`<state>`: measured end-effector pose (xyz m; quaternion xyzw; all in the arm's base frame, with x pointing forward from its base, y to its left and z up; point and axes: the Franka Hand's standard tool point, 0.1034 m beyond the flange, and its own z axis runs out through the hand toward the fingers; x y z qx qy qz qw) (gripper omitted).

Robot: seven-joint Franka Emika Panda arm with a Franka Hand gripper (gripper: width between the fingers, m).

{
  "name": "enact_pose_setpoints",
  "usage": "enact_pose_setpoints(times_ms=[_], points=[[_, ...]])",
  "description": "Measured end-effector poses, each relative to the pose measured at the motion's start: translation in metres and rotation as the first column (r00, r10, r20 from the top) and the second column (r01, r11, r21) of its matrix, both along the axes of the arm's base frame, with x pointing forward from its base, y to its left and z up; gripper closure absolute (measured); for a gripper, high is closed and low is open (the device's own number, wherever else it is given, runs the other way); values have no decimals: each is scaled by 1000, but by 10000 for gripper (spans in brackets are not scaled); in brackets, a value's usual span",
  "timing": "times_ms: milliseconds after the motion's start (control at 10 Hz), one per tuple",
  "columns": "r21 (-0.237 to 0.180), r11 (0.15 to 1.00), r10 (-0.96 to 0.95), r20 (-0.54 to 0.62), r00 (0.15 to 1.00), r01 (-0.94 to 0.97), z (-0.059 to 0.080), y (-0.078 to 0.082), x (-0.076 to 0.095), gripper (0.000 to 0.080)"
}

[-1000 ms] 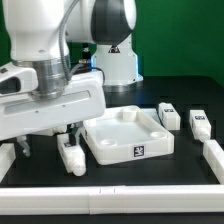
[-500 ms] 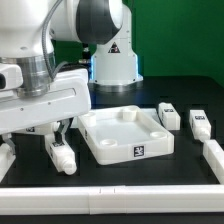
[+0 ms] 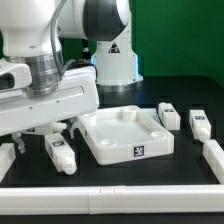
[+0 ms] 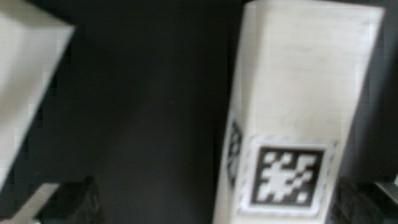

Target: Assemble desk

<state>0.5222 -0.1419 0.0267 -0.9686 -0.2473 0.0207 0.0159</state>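
The white rimmed tabletop (image 3: 125, 135) lies in the middle of the black table, with a tag on its front wall. To the exterior view's left of it a white leg (image 3: 61, 153) lies flat. My gripper (image 3: 60, 133) hangs open just above the leg's far end, with a finger on each side of it. In the wrist view the leg (image 4: 294, 100) shows its tag, and it lies nearer one dark fingertip than the other fingertip (image 4: 63, 205). The gripper (image 4: 222, 212) holds nothing. A pale edge of the tabletop (image 4: 22, 70) shows beside it.
Two more tagged legs (image 3: 168, 115) (image 3: 199, 124) lie at the exterior view's right of the tabletop. A long white border rail (image 3: 110, 190) runs along the front, with side pieces at the right (image 3: 213, 155) and the left (image 3: 6, 156). The robot base (image 3: 115, 65) stands behind.
The arm has swung towards the exterior view's left. The leg under it now lies a little further left. The jaws have stayed open.
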Motion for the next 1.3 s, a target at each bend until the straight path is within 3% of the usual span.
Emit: enact_pose_setpoints(times_ms=[300, 600, 800, 900, 1000, 1300], points=[[7, 1000, -1, -9, 1000, 2, 0, 13, 1, 151], [2, 1000, 1, -11, 1000, -1, -14, 14, -3, 151], [2, 1000, 2, -9, 1000, -1, -14, 14, -3, 409], [2, 1000, 2, -10, 1000, -2, -14, 14, -3, 409], [2, 1000, 2, -10, 1000, -2, -14, 14, -3, 517], [8, 996, -84, -34, 996, 85, -11, 1, -11, 517]])
